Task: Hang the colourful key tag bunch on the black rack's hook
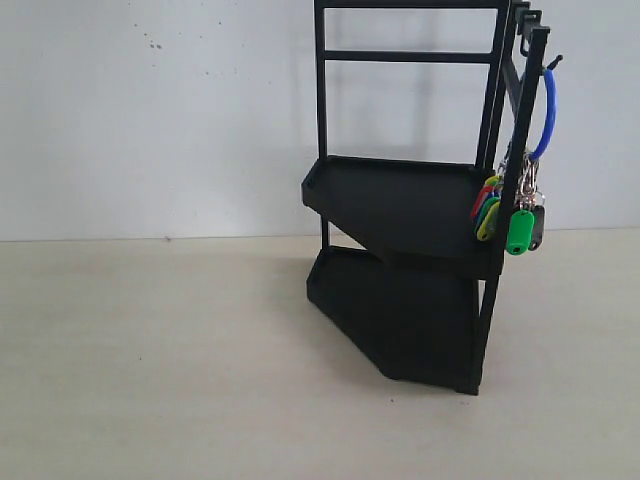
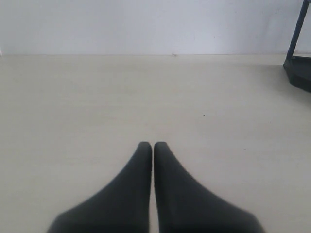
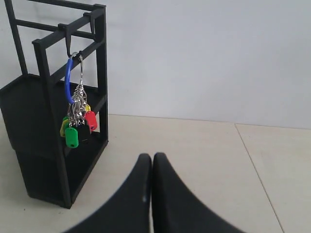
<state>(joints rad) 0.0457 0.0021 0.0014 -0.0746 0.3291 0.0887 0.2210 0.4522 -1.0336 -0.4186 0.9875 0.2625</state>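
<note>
The black rack stands right of centre on the pale table, also seen as the rack in the right wrist view. The colourful key tag bunch hangs by its blue loop from the hook at the rack's upper right corner. The right wrist view shows the bunch dangling from the hook beside the upright bars. My right gripper is shut and empty, well back from the rack. My left gripper is shut and empty over bare table. Neither arm shows in the exterior view.
A white wall rises behind the pale table. A corner of the rack's lower tray shows at the edge of the left wrist view. A thin seam line runs across the table in the right wrist view.
</note>
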